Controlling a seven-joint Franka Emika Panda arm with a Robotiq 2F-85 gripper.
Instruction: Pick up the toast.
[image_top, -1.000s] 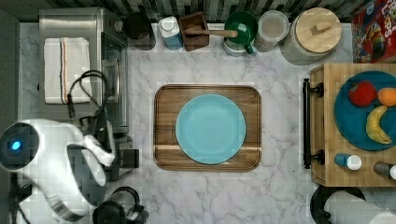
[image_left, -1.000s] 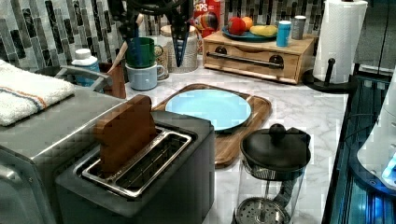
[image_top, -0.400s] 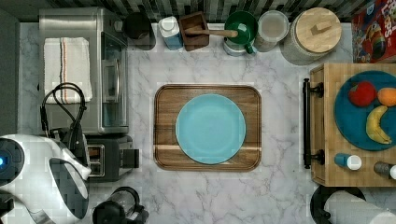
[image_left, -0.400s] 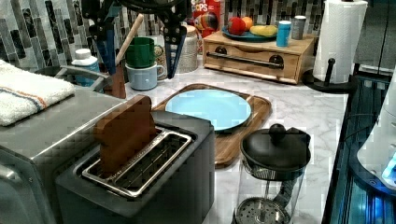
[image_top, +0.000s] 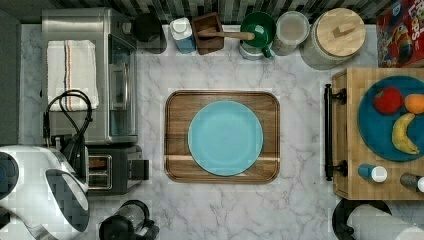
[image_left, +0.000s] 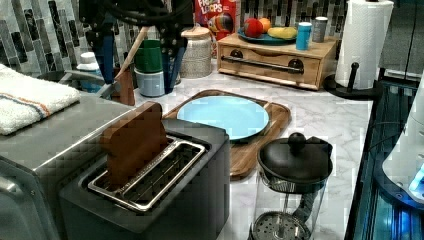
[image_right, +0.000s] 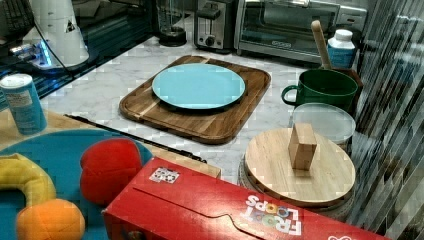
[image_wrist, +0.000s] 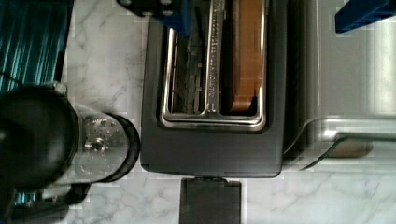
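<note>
The toast (image_left: 134, 144) is a brown slice standing upright in one slot of the black toaster (image_left: 150, 200), its upper half sticking out. In the wrist view the toast (image_wrist: 245, 56) shows edge-on in the slot nearer the toaster oven. My gripper (image_left: 140, 55) hangs above the toaster, open, with its blue fingers (image_left: 105, 52) spread wide and apart from the slice. In the wrist view the gripper (image_wrist: 271, 16) straddles the toaster (image_wrist: 210, 149), one finger over the vacant slot and the other past the toaster's side. My white arm (image_top: 45, 192) covers the toaster's (image_top: 117, 170) left end in the top view.
A steel toaster oven (image_top: 90, 75) with a folded towel (image_left: 30, 97) stands right beside the toaster. A black-lidded French press (image_left: 292, 185) stands on its other side. A wooden tray (image_top: 175, 165) holds a blue plate (image_top: 225, 137). Jars, a green mug and a fruit stand line the counter's edges.
My arm has swung toward the top view's lower left, and the open gripper has slid to the left view's left, over the toaster. The toast has not moved.
</note>
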